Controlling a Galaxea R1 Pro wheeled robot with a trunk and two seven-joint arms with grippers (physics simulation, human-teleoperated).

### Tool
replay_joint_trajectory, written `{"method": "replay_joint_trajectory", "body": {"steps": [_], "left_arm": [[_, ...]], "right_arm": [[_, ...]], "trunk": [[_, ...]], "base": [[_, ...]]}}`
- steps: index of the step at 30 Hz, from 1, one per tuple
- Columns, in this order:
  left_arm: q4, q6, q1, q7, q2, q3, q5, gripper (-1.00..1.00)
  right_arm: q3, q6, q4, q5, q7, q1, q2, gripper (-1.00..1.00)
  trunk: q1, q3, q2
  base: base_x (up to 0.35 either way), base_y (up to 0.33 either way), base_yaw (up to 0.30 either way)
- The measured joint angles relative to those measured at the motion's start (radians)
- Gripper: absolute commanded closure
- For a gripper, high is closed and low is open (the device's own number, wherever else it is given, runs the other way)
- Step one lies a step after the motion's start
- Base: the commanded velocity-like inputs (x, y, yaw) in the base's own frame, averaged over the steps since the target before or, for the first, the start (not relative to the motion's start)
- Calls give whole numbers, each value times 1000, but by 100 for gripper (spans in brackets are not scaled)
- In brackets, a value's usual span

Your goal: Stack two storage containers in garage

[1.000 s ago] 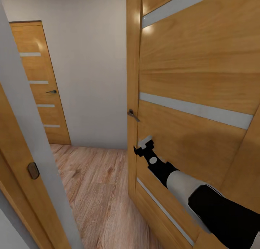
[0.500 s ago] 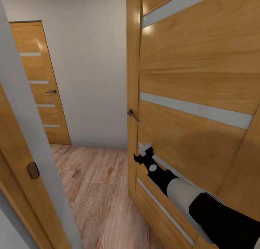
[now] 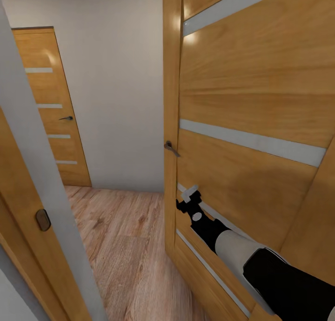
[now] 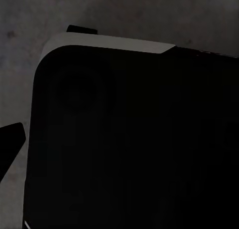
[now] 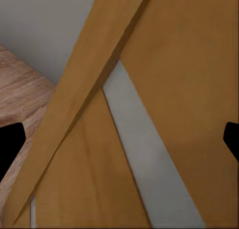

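Observation:
The two storage containers are out of view. My right gripper (image 3: 189,199) reaches forward at the end of its black and white arm and rests against the face of an open wooden door (image 3: 251,78), below the door's handle (image 3: 171,147). In the right wrist view its dark fingertips (image 5: 10,144) sit at opposite edges, wide apart and holding nothing, with the door's grey strip (image 5: 144,159) between them. One dark fingertip (image 4: 11,139) of my left gripper shows beside a large black body panel (image 4: 134,139), over a dark grey mottled surface (image 4: 149,14).
I stand in a doorway. A door frame with a latch plate (image 3: 43,219) is close on the left. Beyond lies a light wood plank floor (image 3: 125,237), a pale wall (image 3: 116,102) and a second, closed wooden door (image 3: 51,106) at the far left.
My right gripper has slid a little down and to the right along the door's face. The rest of the scene has held still.

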Motion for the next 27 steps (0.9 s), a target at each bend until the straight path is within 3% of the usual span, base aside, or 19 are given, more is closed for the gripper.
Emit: {"method": "replay_joint_trajectory", "body": {"steps": [6,21,27], "left_arm": [[0,0,0,0,0,0,0,-100],[0,-1,0,0,1,0,2,-100],[0,1,0,0,3,0,2,-100]], "right_arm": [[-1,35,-7,0,-13,1,0,-100],[8,29,-12,2,-12,1,0,-100],[9,30,-12,2,-11,1,0,-100]], "trunk": [[0,0,0],[0,0,0],[-1,0,0]], "base": [[32,-25,0],[45,-35,0],[224,0,0]]}}
